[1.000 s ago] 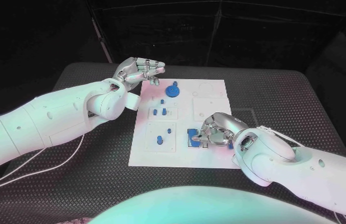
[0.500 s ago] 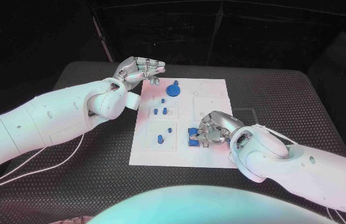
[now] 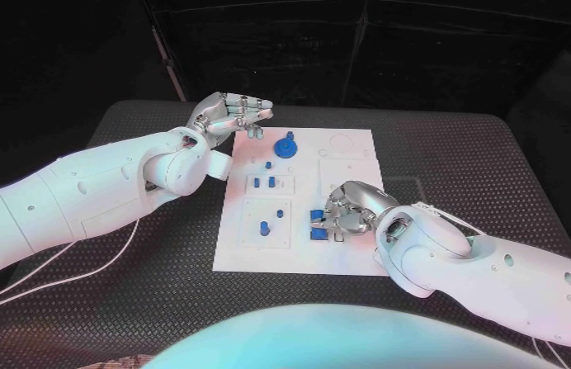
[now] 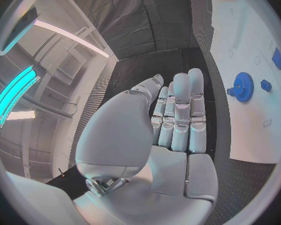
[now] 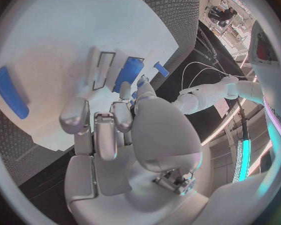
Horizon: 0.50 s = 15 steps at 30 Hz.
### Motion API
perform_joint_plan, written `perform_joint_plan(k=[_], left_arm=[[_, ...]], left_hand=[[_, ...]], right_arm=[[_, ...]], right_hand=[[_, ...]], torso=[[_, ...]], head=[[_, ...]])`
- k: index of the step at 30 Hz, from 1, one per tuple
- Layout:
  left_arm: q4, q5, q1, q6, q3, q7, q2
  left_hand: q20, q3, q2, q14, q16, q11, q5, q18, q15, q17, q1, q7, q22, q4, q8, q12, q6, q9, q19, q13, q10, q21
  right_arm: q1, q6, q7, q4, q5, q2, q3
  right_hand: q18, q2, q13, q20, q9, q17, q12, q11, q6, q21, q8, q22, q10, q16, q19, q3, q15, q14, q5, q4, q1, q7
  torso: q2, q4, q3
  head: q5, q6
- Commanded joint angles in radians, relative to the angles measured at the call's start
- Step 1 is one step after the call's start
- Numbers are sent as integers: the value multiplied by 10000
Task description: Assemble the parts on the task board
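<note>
Reaching over the near right part of the white task board [image 3: 298, 257], the robot's right hand [image 3: 349, 208] hovers low with its fingers curled down beside a single blue block [image 3: 319, 224] at the board's near middle; the head view does not settle whether the fingertips touch or pinch it, so its grip cannot be told. The right wrist view shows those fingers [image 5: 109, 125] bent toward a blue block [image 5: 128, 72] standing beside a pale recessed frame on the board, with another blue bar [image 5: 4, 92] lying well apart. Just left of the block, two small blue pegs [image 3: 270, 223] stand in a raised square on the board, and farther back two more pegs [image 3: 269, 182] sit in a second square. Beyond them a blue gear [image 3: 285, 147] lies near the board's far edge. Off the board's far left corner, above the black tabletop [image 3: 143, 286], the left hand [image 3: 229, 115] is raised with its palm turned inward and fingers together, holding nothing; its wrist view shows the fingers [image 4: 181, 110] lying side by side, the gear [image 4: 243, 87] off to one side.
</note>
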Motion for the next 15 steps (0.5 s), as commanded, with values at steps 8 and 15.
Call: perform_joint_plan(k=[8,15], left_arm=[[9,35,14,75,9,46,-11],[6,35,14,48,9,30,-92]], left_hand=[[45,-17,93,-48,-51,-14,-28,133,9,-10,19,54,-13,-17,-54,67,-27,-6,-6,-13,-73,-65],[45,-17,93,-48,-51,-14,-28,133,9,-10,19,54,-13,-17,-54,67,-27,-6,-6,-13,-73,-65]], right_arm=[[1,-1717,1506,174,1420,-433,-14],[7,-2372,2939,562,4739,-1362,1]], right_hand=[[-63,248,-422,6,-280,1353,-487,143,-405,-38,-597,-140,-187,-2,-66,-19,41,829,-504,-21,239,184],[70,381,-1500,342,-801,862,-1766,590,-1301,-484,-1806,-922,-895,-243,-511,-234,419,712,462,125,239,721]], torso=[[-23,-39,-3],[-15,-43,-3]], head=[[-37,48],[-84,143]])
